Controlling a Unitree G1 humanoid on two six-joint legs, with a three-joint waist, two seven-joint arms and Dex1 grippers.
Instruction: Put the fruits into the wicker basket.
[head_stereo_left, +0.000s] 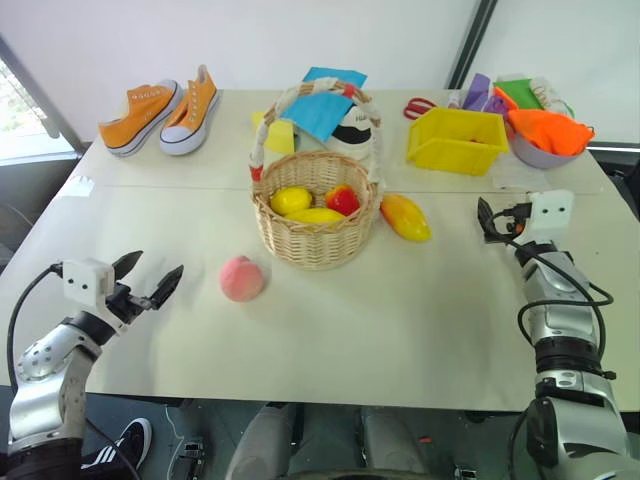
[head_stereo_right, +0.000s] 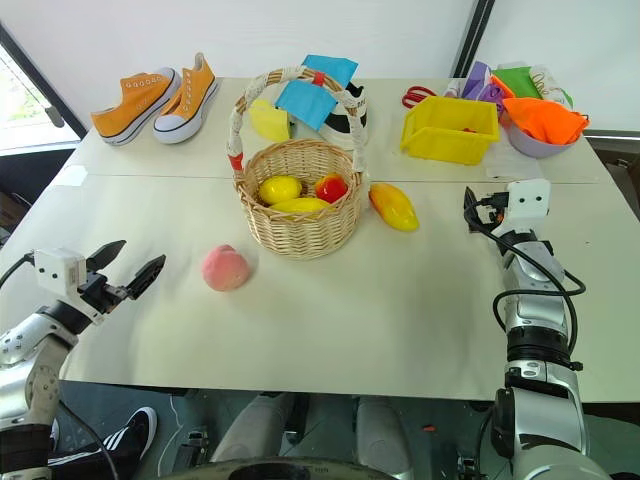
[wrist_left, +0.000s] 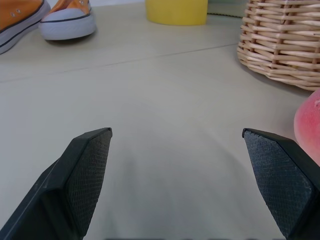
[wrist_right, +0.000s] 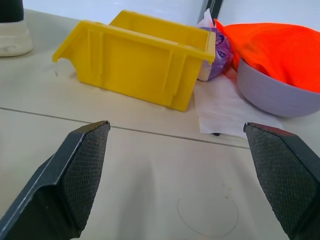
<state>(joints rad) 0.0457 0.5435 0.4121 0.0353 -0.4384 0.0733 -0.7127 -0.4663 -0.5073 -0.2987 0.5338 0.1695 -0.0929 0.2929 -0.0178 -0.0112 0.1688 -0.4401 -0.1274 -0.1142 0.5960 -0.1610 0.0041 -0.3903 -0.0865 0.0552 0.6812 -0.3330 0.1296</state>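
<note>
Left gripper (head_stereo_left: 148, 279): two black textured fingers spread wide, empty, level over bare table.
Right gripper (wrist_right: 180, 165): fingers wide apart, empty, facing the yellow plastic bin (head_stereo_left: 456, 140).
Peach (head_stereo_left: 242, 278): one round fuzzy pink fruit, just beside the left gripper, open beige tabletop (head_stereo_left: 400, 320) around it.
Mango (head_stereo_left: 406, 216): one elongated yellow-orange fruit, red blush, just right of the basket.
Basket (head_stereo_left: 314, 208): round tan woven wicker, arched handle, three fruits inside.

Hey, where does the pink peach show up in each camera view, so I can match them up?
Left eye view: peach on the table, below and left of the wicker basket.
Right eye view: same spot, peach left of the basket's base.
Left wrist view: peach cut off at the edge, beside the basket's woven wall.
Right wrist view: not in it.
Shared landmark: the wicker basket.
</note>
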